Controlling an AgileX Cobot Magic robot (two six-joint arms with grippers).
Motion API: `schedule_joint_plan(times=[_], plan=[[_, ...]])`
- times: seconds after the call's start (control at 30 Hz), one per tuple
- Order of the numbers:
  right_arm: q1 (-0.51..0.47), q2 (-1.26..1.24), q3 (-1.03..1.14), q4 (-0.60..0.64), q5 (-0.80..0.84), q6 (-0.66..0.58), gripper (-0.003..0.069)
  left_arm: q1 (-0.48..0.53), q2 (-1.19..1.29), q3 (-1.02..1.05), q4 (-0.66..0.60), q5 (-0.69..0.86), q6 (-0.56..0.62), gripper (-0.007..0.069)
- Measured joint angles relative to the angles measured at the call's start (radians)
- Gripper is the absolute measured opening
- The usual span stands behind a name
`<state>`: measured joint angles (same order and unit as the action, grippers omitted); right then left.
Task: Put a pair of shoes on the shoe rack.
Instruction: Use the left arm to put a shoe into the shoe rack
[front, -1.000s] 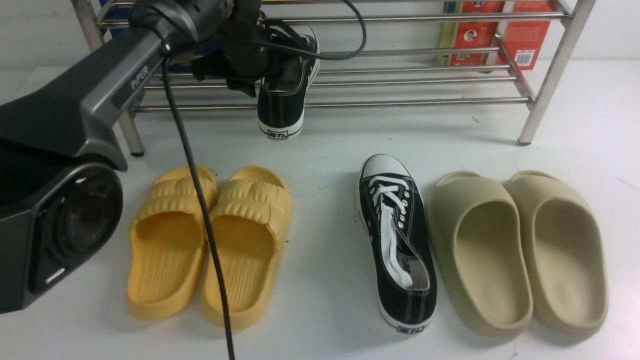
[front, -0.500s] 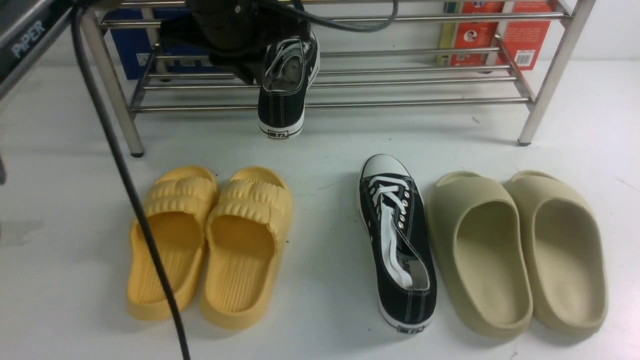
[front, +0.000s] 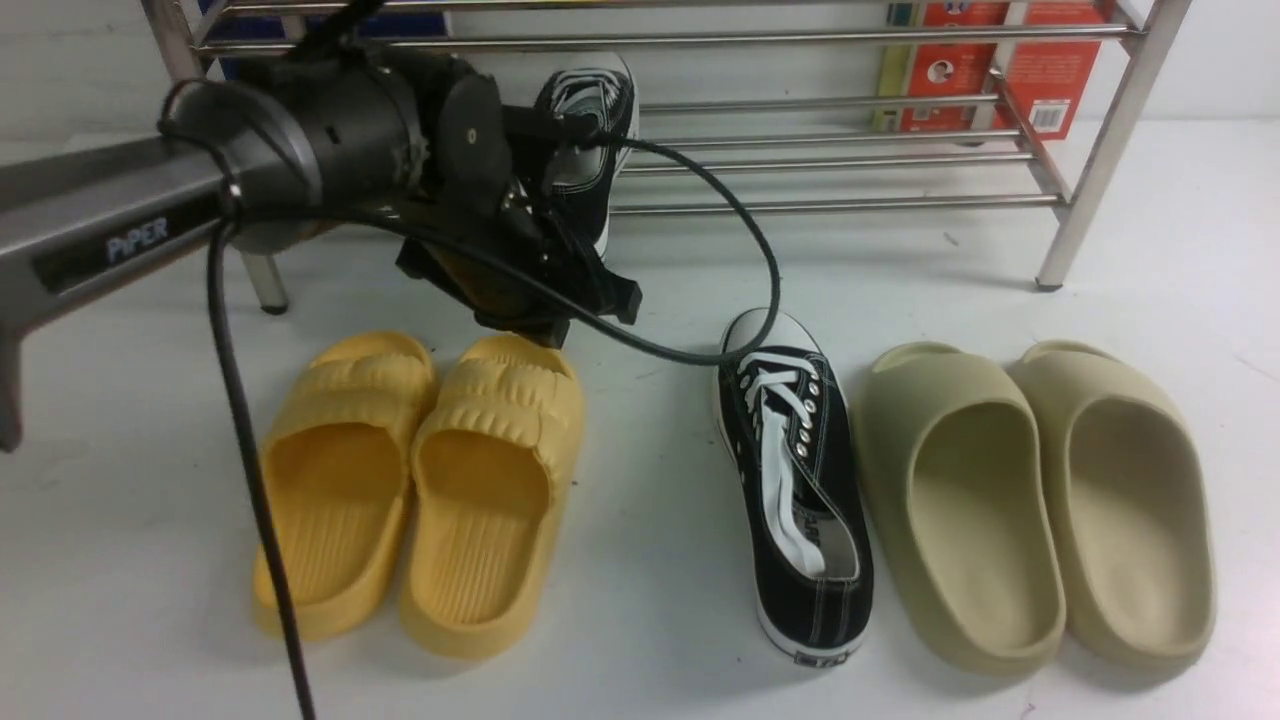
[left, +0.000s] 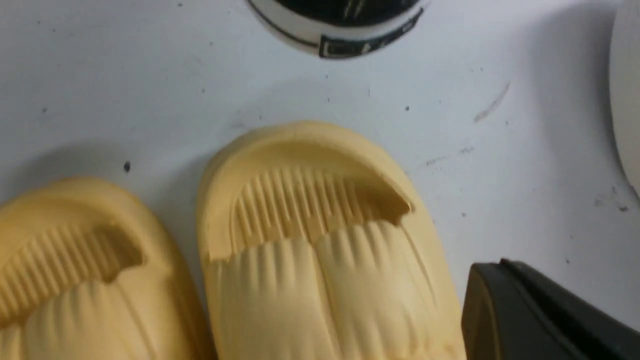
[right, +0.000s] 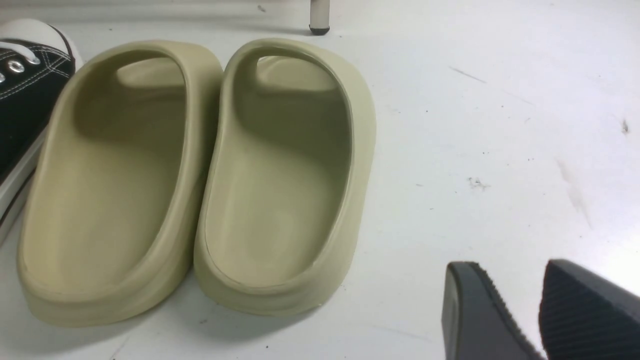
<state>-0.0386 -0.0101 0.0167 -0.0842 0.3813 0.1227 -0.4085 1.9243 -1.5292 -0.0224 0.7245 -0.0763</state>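
Left fingers (left: 530, 310) clenched on nothing, above the yellow slides (front: 420, 480) in front of the rack (front: 850, 205); right fingers (right: 475, 310) apart, empty. One sneaker (front: 592, 110) already on the rack. Second sneaker (front: 795, 480) lies on the bench (front: 650, 560) before the rack, toe toward it, long axis across the rails. Next, I'd say: grab its collar, lift over.

This looks like a robotics lab test bench. A bare white counter (front: 660, 280), scuffed and speckled, carries a steel shoe rack (front: 830, 205) along its far edge. Yellow slides (front: 500, 400) and beige slides (front: 960, 500) are set out in tidy pairs. A grey arm (front: 70, 230) lettered PIPER trails a black cable (front: 248, 450). A red box (front: 1040, 60) stands behind the rack against a plain white wall (front: 1220, 60).
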Motion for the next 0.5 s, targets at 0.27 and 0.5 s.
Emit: schedule_joint_plan(times=[0.27, 0.5], plan=[[0.000, 0.000, 0.000, 0.000, 0.000, 0.000, 0.0239, 0.004, 0.111, -0.069, 0.126, -0.155, 0.000, -0.0013], [0.000, 0.000, 0.000, 0.000, 0.000, 0.000, 0.0239, 0.003, 0.113, -0.072, 0.128, -0.248, -0.001, -0.0013]])
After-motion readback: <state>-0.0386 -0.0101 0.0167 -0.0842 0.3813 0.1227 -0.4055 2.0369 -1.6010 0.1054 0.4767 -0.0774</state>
